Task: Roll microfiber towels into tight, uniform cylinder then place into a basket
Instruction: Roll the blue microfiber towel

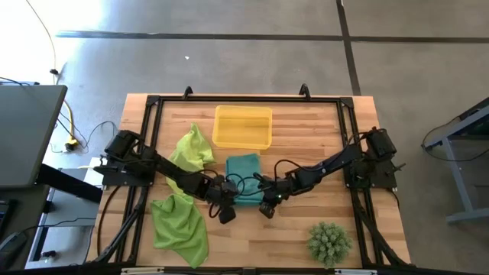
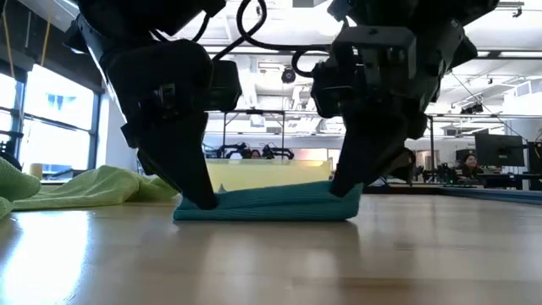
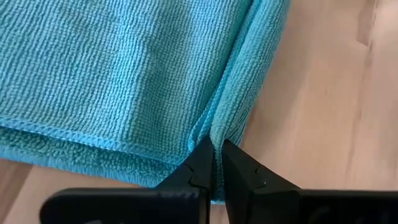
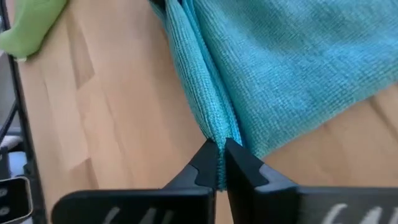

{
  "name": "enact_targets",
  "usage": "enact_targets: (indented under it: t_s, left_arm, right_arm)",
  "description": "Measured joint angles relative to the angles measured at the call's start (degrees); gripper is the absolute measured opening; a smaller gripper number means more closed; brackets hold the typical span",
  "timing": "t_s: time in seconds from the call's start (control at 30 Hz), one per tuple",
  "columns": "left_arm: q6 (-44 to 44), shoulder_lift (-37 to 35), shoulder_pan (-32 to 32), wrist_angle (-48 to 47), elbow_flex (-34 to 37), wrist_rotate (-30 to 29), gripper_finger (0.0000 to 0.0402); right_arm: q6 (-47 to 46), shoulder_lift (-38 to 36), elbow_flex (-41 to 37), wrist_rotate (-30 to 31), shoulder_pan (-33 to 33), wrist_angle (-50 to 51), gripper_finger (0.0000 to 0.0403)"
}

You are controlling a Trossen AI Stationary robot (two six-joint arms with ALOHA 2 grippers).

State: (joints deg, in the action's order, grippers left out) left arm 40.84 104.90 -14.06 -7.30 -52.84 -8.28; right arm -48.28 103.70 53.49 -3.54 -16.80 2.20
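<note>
From above, the folded teal towel (image 1: 244, 179) is lying just in front of the yellow basket (image 1: 242, 127), the left gripper (image 1: 227, 214) and right gripper (image 1: 265, 209) meeting its near edge. At table height, both are pinching the towel's ends. In each wrist view, closed fingertips (image 3: 200, 163) are pinching a teal fold (image 4: 214, 127)

Overhead, table-level and close wrist views share the teal towel (image 1: 244, 169).
</note>
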Motion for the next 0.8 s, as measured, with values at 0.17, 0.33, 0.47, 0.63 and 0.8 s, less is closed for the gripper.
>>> enact_targets:
  t_s: [0.17,0.33,0.47,0.63,0.8]
  left_arm:
    - [0.09,0.26,0.02,-1.90,-0.06,-0.66,0.0012]
    - [0.09,0.37,0.02,-1.95,-0.04,-0.95,0.0012]
    - [0.09,0.42,0.15,-1.95,0.00,-0.97,0.0012]
    - [0.09,0.48,0.38,-1.89,0.02,-0.85,0.0012]
    - [0.11,0.50,0.65,-1.78,0.09,-0.56,0.0012]
  right_arm:
    - [7.24,0.00,0.00,1.58,0.02,0.42,0.0048]
    - [11.69,-2.07,-0.04,-1.38,1.07,2.72,0.0101]
    - [15.99,-5.20,-0.04,-0.84,0.30,4.56,0.0113]
    - [30.64,-7.03,-0.04,5.21,-4.89,-0.59,0.0112]
    - [42.32,-4.73,0.00,14.76,-10.05,-3.39,0.0112]
